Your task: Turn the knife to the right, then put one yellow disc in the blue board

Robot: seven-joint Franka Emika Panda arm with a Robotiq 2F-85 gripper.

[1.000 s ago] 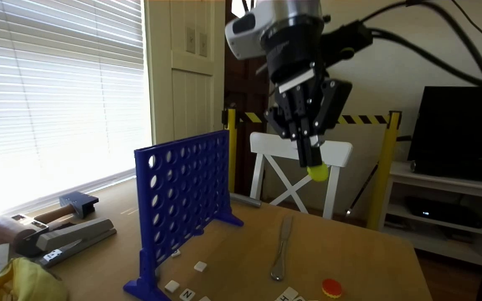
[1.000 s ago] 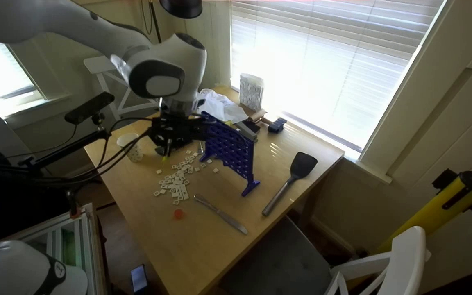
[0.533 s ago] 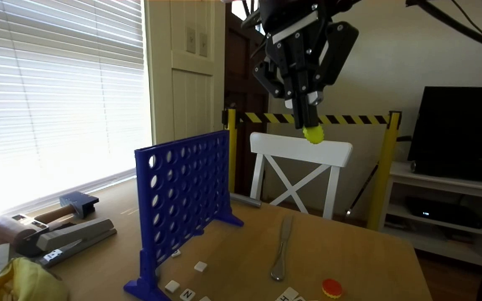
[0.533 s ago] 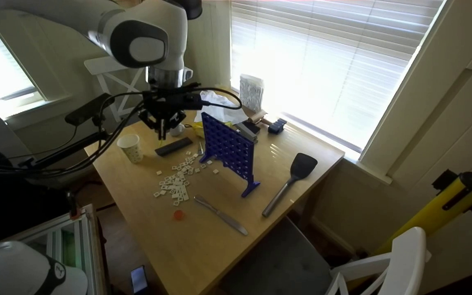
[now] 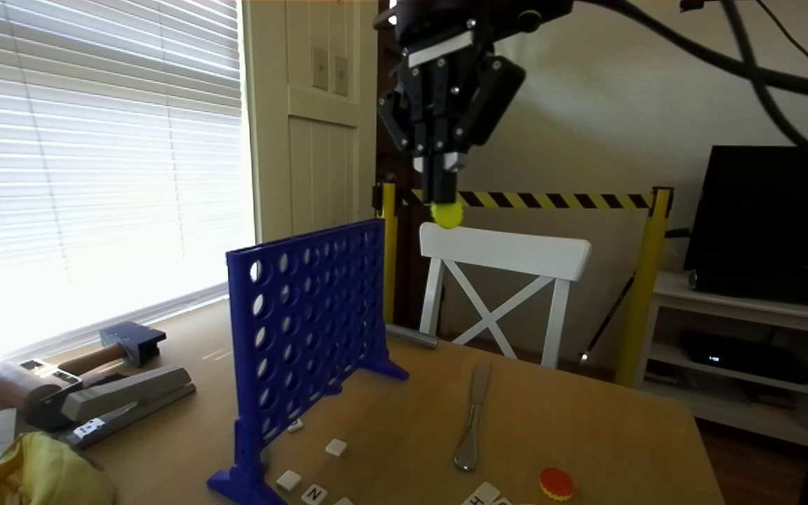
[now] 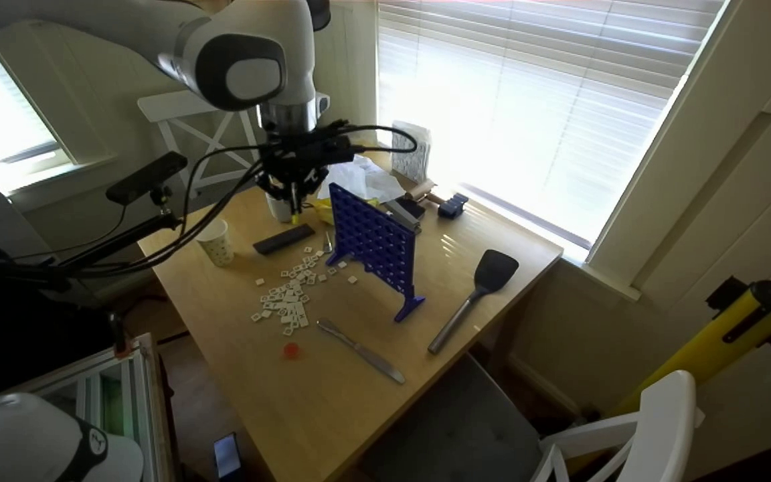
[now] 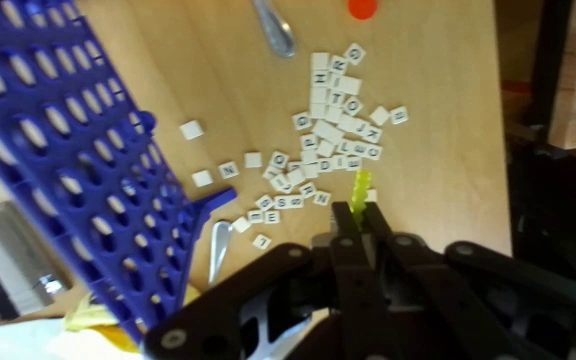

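Note:
My gripper [image 5: 439,200] is shut on the yellow disc [image 5: 447,214], which hangs upright from the fingertips. In the wrist view the disc [image 7: 361,187] shows edge-on between the fingertips [image 7: 354,209]. In an exterior view the gripper [image 6: 295,207] is high above the table, beside the far end of the blue board [image 6: 371,235]. The disc is apart from the board [image 5: 237,351], a little above its top edge. The knife [image 5: 475,414] lies flat on the table, its blade toward the table edge in an exterior view [image 6: 361,351]; only its handle [image 7: 278,35] shows in the wrist view.
An orange-red disc [image 6: 291,351] with a yellow rim beneath lies near the knife. Letter tiles [image 6: 288,298] are spread before the board. A black spatula [image 6: 486,281], a paper cup [image 6: 215,242], a dark remote [image 6: 284,239] and a stapler [image 5: 127,403] stand or lie around.
My gripper has risen with the yellow disc, then moved sideways toward the blue board. The board, knife and orange-red disc have not moved.

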